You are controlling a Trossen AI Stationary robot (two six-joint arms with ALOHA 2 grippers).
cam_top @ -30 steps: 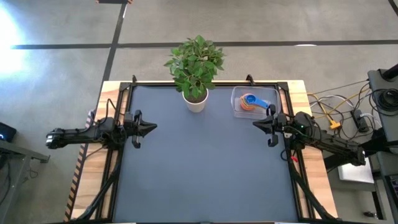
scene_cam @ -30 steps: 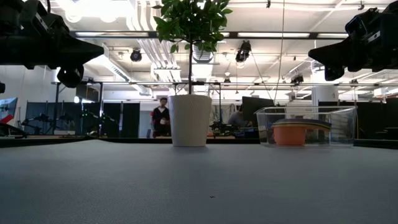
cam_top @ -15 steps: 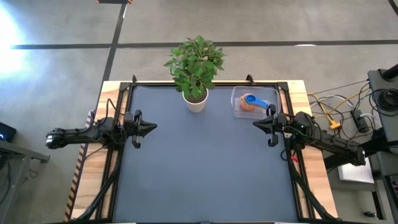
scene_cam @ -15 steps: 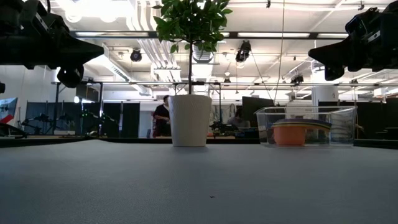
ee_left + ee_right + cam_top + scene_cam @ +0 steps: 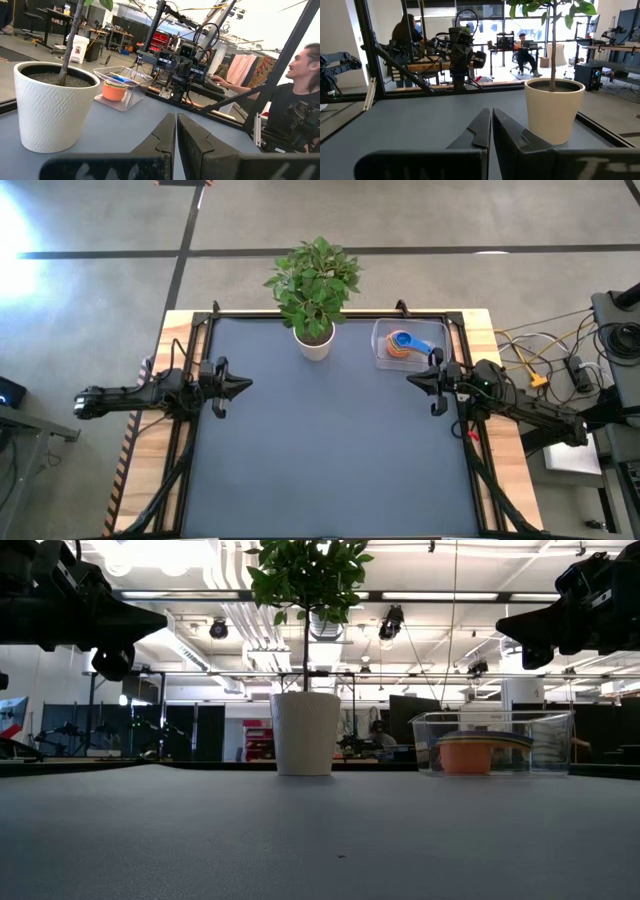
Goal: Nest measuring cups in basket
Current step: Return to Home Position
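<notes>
The clear basket [image 5: 407,344] stands near the table's far right corner, with the measuring cups [image 5: 403,345] stacked inside it, a light blue one on top and orange below [image 5: 466,755]. The basket [image 5: 121,86] also shows in the left wrist view beside the white pot. My left gripper [image 5: 247,387] hovers shut above the table's left edge, fingertips pointing right [image 5: 176,131]. My right gripper [image 5: 410,382] hovers shut above the right side, just on the near side of the basket, pointing left [image 5: 491,125]. Neither touches anything.
A white plant pot [image 5: 314,340] with a leafy plant stands at the far middle of the table, left of the basket. The dark table surface [image 5: 330,450] between the arms is bare. People sit at desks beyond the table [image 5: 300,107].
</notes>
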